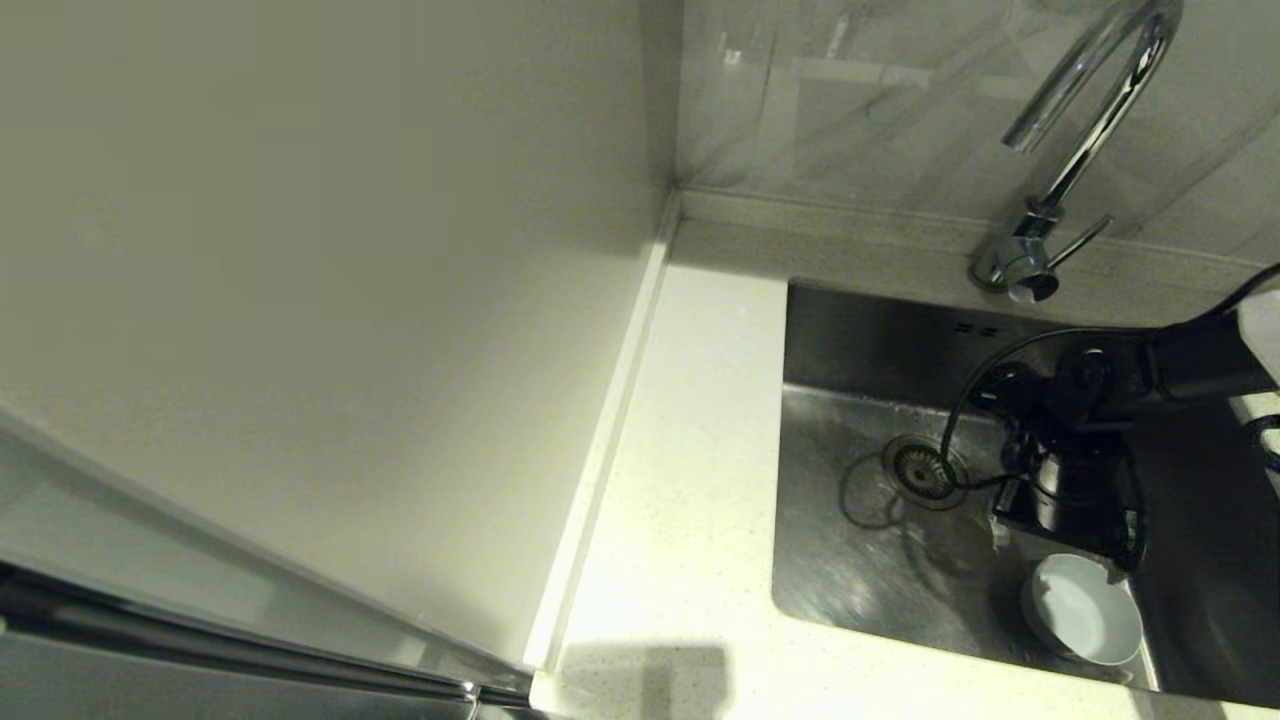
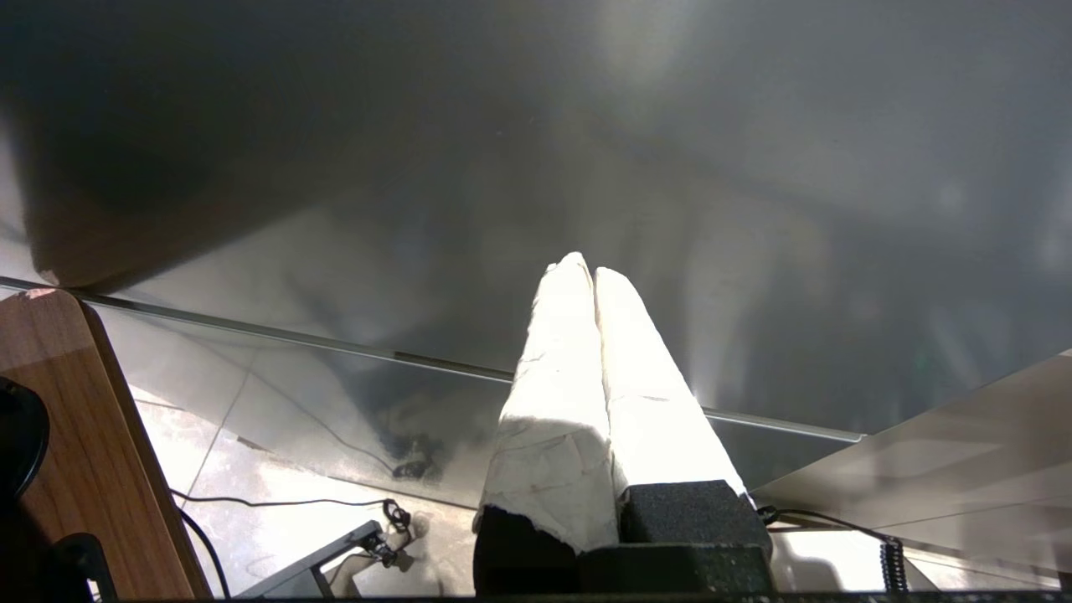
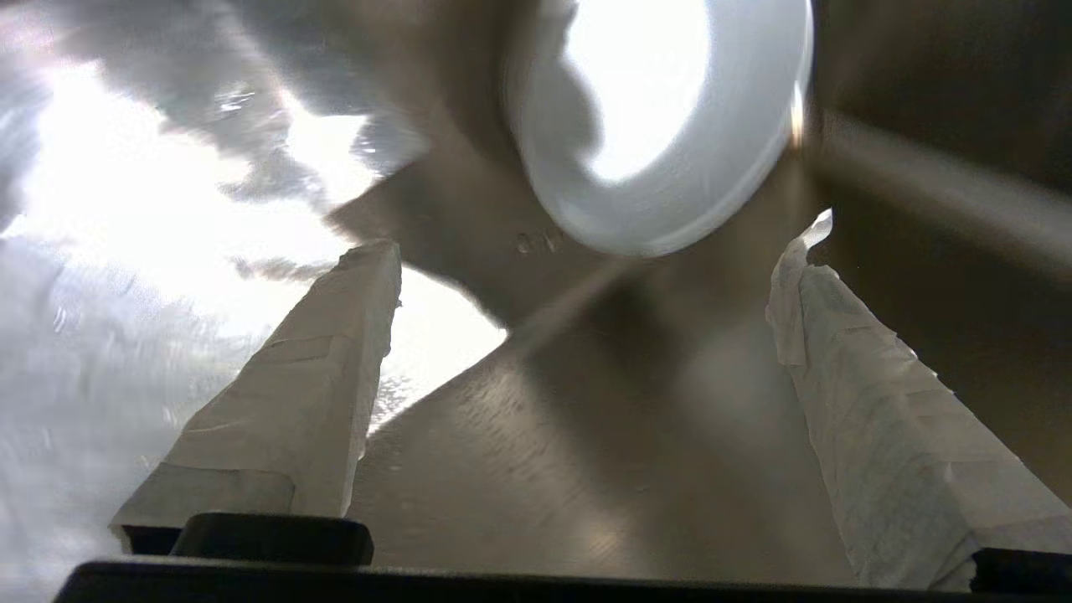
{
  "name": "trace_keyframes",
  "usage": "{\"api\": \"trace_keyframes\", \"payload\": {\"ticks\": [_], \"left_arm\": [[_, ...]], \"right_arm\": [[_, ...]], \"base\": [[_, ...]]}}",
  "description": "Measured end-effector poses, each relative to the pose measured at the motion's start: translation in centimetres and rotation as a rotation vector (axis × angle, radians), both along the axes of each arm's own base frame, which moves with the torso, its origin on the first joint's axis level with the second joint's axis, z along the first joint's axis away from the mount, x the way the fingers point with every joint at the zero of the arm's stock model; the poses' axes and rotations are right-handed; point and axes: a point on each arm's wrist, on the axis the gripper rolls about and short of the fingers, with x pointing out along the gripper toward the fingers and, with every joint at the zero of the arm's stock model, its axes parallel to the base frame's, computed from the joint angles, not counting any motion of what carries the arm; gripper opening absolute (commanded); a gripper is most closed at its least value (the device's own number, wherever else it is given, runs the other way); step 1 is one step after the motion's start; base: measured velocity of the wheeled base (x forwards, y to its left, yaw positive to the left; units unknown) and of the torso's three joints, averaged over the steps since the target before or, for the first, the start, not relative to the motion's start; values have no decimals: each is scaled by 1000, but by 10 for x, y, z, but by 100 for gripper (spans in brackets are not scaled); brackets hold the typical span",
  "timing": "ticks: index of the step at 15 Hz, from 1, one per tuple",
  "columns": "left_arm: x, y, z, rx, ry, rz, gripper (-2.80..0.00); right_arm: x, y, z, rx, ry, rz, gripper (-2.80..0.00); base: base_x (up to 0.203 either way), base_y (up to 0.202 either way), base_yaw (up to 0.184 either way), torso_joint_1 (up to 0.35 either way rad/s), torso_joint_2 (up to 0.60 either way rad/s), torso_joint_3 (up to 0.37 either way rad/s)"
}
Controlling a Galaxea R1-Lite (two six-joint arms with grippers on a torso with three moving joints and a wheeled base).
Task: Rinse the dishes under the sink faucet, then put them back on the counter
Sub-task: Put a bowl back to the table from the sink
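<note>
A single pale grey bowl (image 1: 1082,608) sits upright on the floor of the steel sink (image 1: 850,560), near its front wall. My right gripper (image 1: 1060,545) is down inside the basin just behind the bowl, open, with nothing between its fingers. In the right wrist view the bowl (image 3: 662,126) lies just beyond the taped fingertips (image 3: 377,260), apart from them, over the sink floor (image 3: 544,461). The chrome faucet (image 1: 1090,110) arches at the back right. The pink and yellow bowls are out of view. My left gripper (image 2: 586,268) is shut and parked away from the sink.
The round drain (image 1: 922,470) lies left of my right wrist, with a black cable looping over it. The speckled white counter (image 1: 690,450) runs along the sink's left side. A plain white upright panel (image 1: 300,300) fills the left. The faucet's lever (image 1: 1080,240) sticks out at its base.
</note>
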Motion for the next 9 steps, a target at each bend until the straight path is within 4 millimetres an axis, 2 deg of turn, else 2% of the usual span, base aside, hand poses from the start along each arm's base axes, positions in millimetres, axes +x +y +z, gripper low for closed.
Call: {"api": "trace_keyframes", "payload": {"ticks": [3,4,9], "left_arm": [[0,0,0,0,0,0,-280],[0,0,0,0,0,0,-280],[0,0,0,0,0,0,-280]], "right_arm": [[4,-3,-16,-2,61,-145,0],[6,-6,-21,-7,70,-158,-280],[17,-14,-37,-13,92,-173,-280]], "base": [[0,0,0,0,0,0],[0,0,0,0,0,0],[0,0,0,0,0,0]]}}
